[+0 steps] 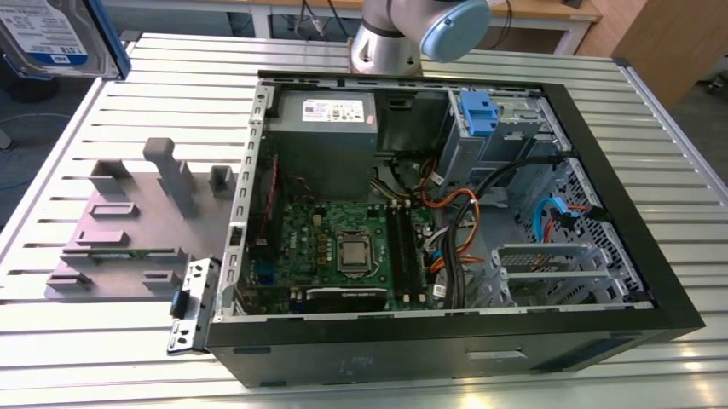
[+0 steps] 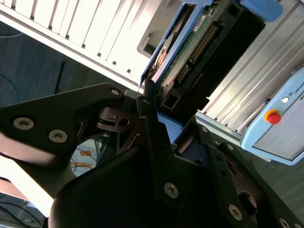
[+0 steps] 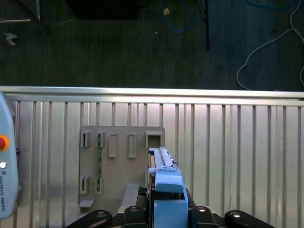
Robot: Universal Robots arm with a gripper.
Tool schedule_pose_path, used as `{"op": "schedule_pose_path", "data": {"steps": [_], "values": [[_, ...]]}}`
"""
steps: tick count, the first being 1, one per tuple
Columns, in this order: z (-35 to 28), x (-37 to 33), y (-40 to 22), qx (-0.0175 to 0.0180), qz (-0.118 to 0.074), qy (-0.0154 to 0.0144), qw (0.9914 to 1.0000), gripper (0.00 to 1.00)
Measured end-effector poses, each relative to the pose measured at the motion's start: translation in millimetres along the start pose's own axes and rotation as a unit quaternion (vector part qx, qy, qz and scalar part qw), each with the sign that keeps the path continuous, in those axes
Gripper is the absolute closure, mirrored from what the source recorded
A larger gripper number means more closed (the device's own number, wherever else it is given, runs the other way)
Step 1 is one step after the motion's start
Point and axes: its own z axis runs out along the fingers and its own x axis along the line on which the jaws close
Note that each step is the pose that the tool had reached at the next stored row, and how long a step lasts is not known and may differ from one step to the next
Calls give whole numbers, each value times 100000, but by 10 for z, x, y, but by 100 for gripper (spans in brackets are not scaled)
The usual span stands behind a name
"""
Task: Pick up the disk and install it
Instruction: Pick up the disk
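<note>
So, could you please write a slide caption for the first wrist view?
Disk clamped edge-on in the jaws, with the grey fixture plate and slatted table beyond it.

Open computer case (image 1: 455,341) on slatted table (image 1: 68,341); grey fixture (image 1: 125,232) beside it.

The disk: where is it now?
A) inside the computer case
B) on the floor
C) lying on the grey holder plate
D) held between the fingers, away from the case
D: in the second wrist view the fingers clamp the disk, and in the exterior view it is far from the computer case.
</note>
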Motion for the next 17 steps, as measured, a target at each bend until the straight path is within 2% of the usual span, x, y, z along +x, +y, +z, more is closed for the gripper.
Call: {"op": "schedule_pose_path", "data": {"steps": [5,7,17], "values": [[-11,0,0,-3,0,2,100000,63],[-43,-1,0,-4,0,1,100000,63],[-56,-1,1,2,-1,0,100000,63]]}}
